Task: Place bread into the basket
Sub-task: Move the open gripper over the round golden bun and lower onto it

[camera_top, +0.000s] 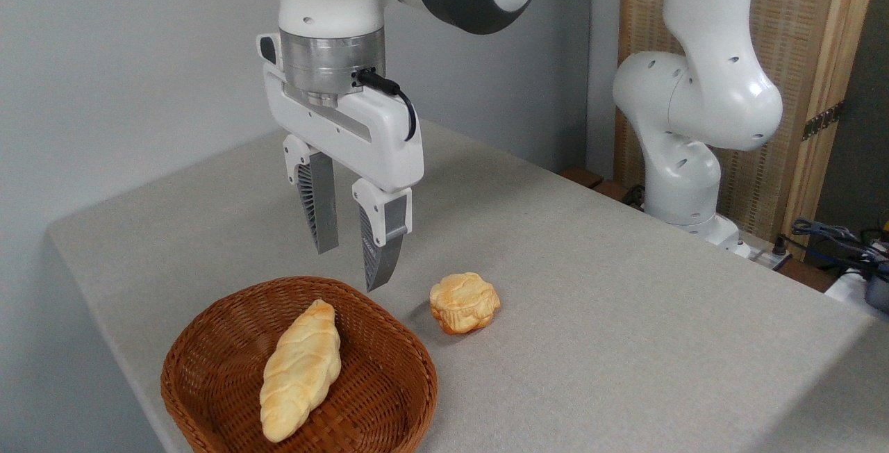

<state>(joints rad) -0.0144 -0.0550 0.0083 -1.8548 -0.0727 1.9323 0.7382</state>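
Observation:
The bread (464, 302), a small golden-brown bun with a scalloped edge, lies on the grey table just right of the basket. The basket (410, 363) is brown wicker, at the front left of the table, and holds a long pale braided loaf (301, 369). My gripper (351, 265) hangs above the basket's far rim, left of and higher than the bun. Its two fingers point down, stand apart, and hold nothing.
The arm's white base (684, 182) stands at the table's back right, with cables (833, 237) beyond it. The table's left edge runs close to the left of the basket. Bare grey tabletop (625, 314) stretches to the right of the bun.

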